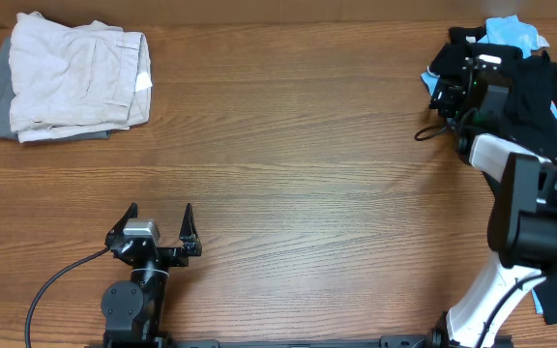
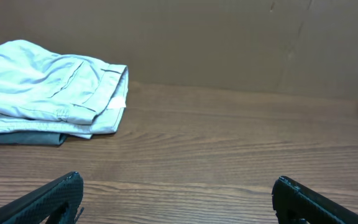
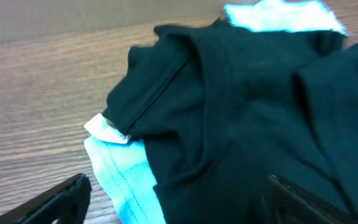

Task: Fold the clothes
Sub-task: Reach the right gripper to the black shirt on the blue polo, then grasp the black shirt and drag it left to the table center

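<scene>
At the upper right of the overhead frame, the clothes waiting to be folded lie in a crumpled heap: a black shirt (image 1: pixel 450 56) on top, with a light blue polo (image 1: pixel 511 31) showing behind and below it. The right gripper (image 3: pixel 178 183) hovers low over this heap. In its wrist view both fingers stand wide apart at the bottom corners of the frame, with black fabric between them and nothing clamped. The shirt's neck edge runs diagonally across the middle of that view, and a small white label (image 3: pixel 107 130) peeks out at its lower end, just beside a strip of the polo.

Toward the lower left of the overhead frame, the left gripper (image 1: pixel 160 213) rests over bare table (image 1: pixel 307 145), its fingers spread as wide and holding nothing. A folded pile (image 1: pixel 71 82) of pale and grey garments sits at the upper left, well apart from both arms.

We judge the step in hand to be picking the black shirt out of the heap. Next, we think the right fingers need to come down onto one fold near the neck edge and close on black fabric alone, leaving the polo behind. The shirt then has to be drawn toward the open middle of the table, where the left arm can help spread it flat.
</scene>
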Controlling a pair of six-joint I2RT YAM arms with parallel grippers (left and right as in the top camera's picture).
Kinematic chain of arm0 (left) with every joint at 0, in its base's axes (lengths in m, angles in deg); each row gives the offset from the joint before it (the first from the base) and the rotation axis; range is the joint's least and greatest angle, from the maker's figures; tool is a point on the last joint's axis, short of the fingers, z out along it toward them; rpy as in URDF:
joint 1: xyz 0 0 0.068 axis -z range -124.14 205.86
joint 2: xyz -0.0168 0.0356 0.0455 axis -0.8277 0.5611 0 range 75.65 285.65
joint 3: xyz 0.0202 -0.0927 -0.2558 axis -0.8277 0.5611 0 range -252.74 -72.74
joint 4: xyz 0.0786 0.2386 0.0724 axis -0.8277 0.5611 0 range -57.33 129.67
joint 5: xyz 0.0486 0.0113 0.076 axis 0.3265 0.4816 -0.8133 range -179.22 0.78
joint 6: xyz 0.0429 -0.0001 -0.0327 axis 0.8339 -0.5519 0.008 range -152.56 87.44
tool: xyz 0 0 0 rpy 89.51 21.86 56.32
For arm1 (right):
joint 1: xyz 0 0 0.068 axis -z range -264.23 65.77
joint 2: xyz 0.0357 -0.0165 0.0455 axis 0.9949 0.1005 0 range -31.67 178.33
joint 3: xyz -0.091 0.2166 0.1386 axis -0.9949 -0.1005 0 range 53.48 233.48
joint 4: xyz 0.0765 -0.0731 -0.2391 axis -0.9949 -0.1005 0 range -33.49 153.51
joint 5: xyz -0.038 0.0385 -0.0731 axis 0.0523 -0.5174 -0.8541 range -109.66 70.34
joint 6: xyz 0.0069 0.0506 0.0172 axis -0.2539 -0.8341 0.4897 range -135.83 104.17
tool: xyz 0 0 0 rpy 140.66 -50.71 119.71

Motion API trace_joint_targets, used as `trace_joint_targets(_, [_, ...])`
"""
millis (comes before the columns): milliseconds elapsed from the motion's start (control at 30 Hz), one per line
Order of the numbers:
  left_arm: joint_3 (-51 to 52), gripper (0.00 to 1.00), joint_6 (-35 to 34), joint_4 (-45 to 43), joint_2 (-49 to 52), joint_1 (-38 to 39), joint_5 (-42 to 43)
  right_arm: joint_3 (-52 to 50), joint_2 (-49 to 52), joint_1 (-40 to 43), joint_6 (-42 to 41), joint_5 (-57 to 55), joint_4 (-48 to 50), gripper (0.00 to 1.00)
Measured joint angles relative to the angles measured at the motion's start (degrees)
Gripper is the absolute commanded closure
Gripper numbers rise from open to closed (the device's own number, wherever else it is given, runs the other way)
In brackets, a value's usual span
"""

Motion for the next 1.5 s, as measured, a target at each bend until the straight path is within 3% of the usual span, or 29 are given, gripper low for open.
trace_joint_targets(267, [0.02, 0.00, 0.00, -0.02, 0.00, 0.00, 0.00, 4.83, 4.37, 0.02, 0.09, 0.96, 0.13, 0.18])
trace_joint_targets(400, [0.00, 0.00, 0.00, -0.02, 0.00, 0.00, 0.00, 6.27, 4.81, 0.02, 0.15, 1.05, 0.37, 0.28])
trace_joint_targets(667, [0.02, 0.00, 0.00, 0.00, 0.00, 0.00, 0.00, 6.67, 7.91, 0.09, 0.07, 1.05, 0.44, 0.32])
trace_joint_targets(733, [0.02, 0.00, 0.00, -0.02, 0.00, 0.00, 0.00, 6.67, 8.68, 0.09, 0.20, 1.05, 0.55, 0.39])
trace_joint_targets(1000, [0.02, 0.00, 0.00, 0.00, 0.00, 0.00, 0.00, 6.75, 9.07, 0.50, 0.09, 1.03, 1.16, 0.95])
trace_joint_targets(1300, [0.02, 0.00, 0.00, 0.00, 0.00, 0.00, 0.00, 6.78, 8.57, 0.63, -3.19, 0.31, 1.01, 0.96])
trace_joint_targets(1500, [0.02, 0.00, 0.00, 0.00, 0.00, 0.00, 0.00, 6.75, 1.42, 0.63, -4.48, -0.57, -2.82, 0.96])
